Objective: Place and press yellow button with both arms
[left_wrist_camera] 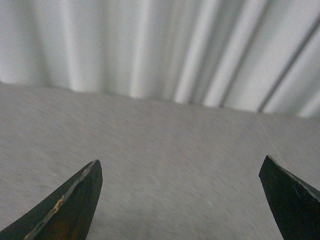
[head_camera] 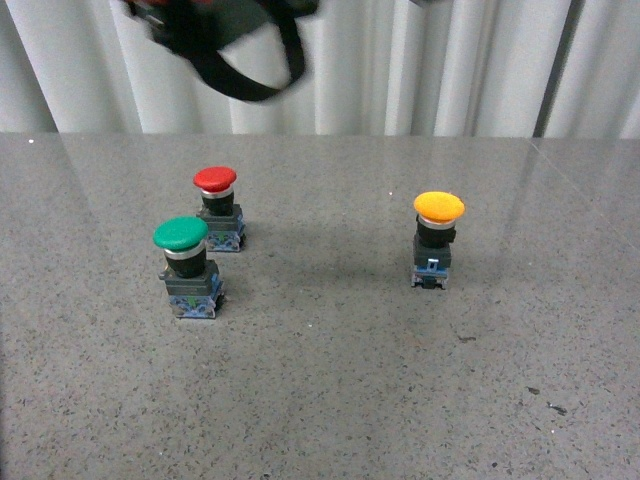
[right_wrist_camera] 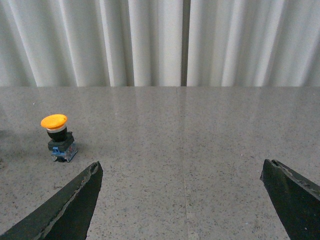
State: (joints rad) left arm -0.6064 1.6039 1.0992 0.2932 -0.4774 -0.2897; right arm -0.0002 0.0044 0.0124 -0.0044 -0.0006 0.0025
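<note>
The yellow button [head_camera: 438, 239] stands upright on the grey speckled table, right of centre in the front view. It also shows in the right wrist view [right_wrist_camera: 57, 136], off to one side of the open jaws. My right gripper [right_wrist_camera: 181, 170] is open and empty above bare table. My left gripper [left_wrist_camera: 180, 165] is open and empty over bare table; its view is motion-blurred and shows no button. Part of a black arm with a red housing and a cable loop [head_camera: 230, 45] hangs at the top left of the front view.
A red-capped button [head_camera: 217, 205] and a green-capped button [head_camera: 186, 265] stand close together at the left of the table [head_camera: 330, 390]. A white pleated curtain [head_camera: 450, 60] runs behind the table's far edge.
</note>
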